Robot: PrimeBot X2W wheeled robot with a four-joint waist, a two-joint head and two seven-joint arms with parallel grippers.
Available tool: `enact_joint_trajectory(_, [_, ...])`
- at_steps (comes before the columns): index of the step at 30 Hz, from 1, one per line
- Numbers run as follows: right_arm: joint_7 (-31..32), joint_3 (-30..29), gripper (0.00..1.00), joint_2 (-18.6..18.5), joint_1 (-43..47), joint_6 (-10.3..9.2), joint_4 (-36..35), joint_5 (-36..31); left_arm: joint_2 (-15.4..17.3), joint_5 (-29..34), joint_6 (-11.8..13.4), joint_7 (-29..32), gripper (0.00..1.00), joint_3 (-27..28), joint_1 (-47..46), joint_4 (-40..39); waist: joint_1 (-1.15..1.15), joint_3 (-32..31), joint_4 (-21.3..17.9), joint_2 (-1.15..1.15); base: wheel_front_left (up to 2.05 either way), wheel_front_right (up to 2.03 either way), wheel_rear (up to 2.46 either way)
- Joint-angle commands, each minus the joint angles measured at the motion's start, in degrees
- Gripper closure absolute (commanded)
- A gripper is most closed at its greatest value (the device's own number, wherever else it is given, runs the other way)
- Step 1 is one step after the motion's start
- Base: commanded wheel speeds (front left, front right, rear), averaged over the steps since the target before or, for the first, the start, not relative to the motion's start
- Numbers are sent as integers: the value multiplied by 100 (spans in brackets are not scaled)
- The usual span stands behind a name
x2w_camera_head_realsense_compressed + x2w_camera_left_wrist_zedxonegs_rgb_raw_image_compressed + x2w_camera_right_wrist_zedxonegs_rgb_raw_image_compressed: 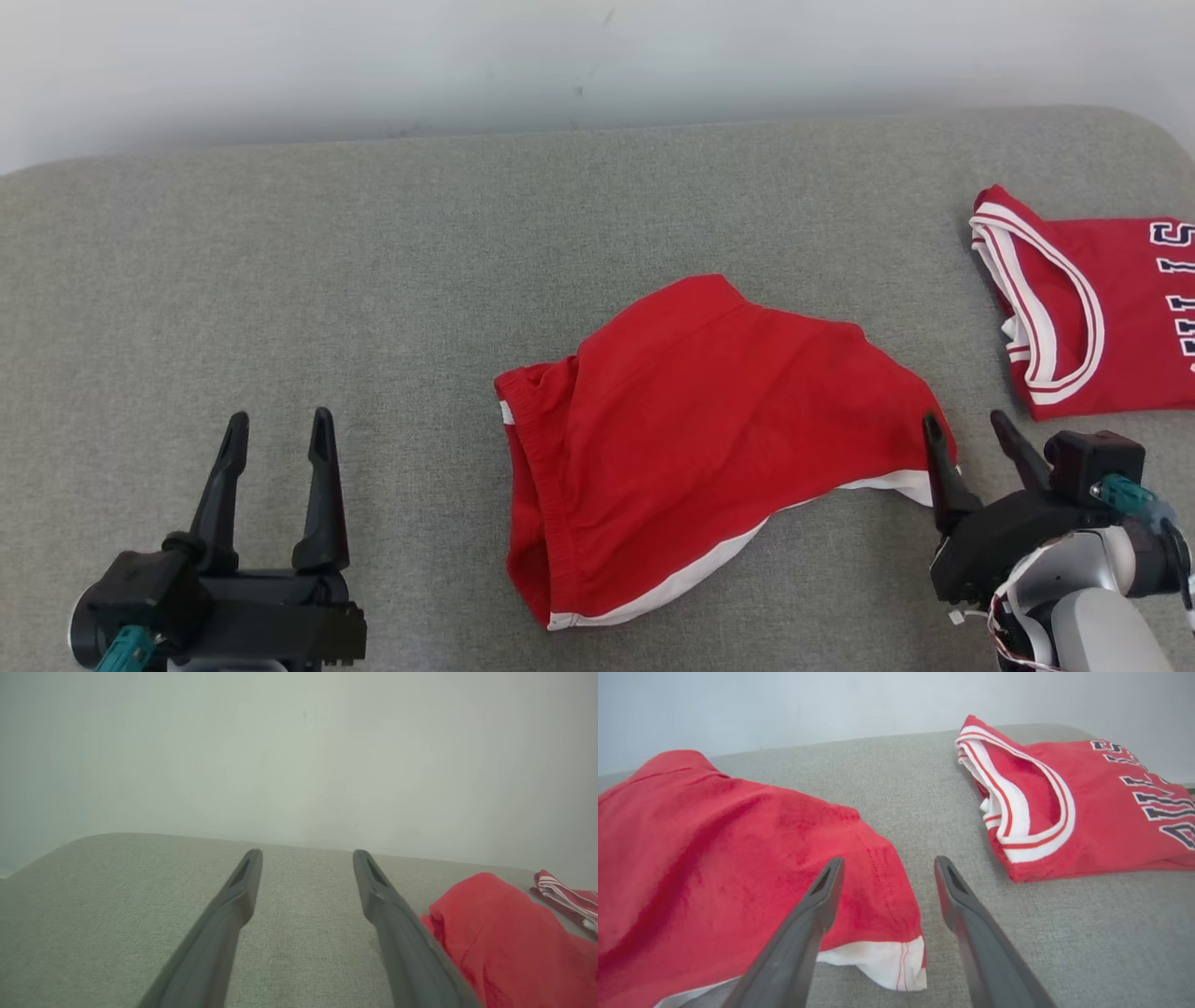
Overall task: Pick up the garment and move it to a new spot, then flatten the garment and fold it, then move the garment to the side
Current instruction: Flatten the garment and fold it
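I see the shorts [709, 439] lying left of the jersey [1092, 299], long axis pointing toward it, with my right claw [963, 420] spread wide and empty at their jersey-side hem, far nearer than my left claw [280, 417], also wide.

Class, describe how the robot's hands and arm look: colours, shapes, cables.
Left hand and right hand: black bodies, each with two long tapering dark fingers and a teal connector at the wrist. The right forearm is pale silver, with thin red and white wires.
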Motion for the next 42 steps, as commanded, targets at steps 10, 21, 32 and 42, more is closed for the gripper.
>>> enact_joint_trajectory(10, [-1610, 273, 0, 45, 657, -18, -879, -206, 0, -41, 74, -1, 0, -64, 279, -60, 0, -182, -12, 0, 0, 0, 0])
enact_joint_trajectory(21, [-2159, 761, 0, -65, 1078, -18, -822, 9, 0, -80, 118, -1, 0, -15, 667, 26, 0, -522, 6, 0, 0, 0, 0])
enact_joint_trajectory(32, [-2177, 897, 0, -76, 1094, -18, -731, 304, 1, -298, -100, -1, 0, -745, 245, 885, 0, -619, -87, 0, 0, 0, 0])
enact_joint_trajectory(42, [-2142, 1079, 0, -89, 936, -18, -599, 335, 4, -1082, -240, 590, 0, -1919, -1076, 2533, 0, -483, -461, 0, 0, 0, 0])
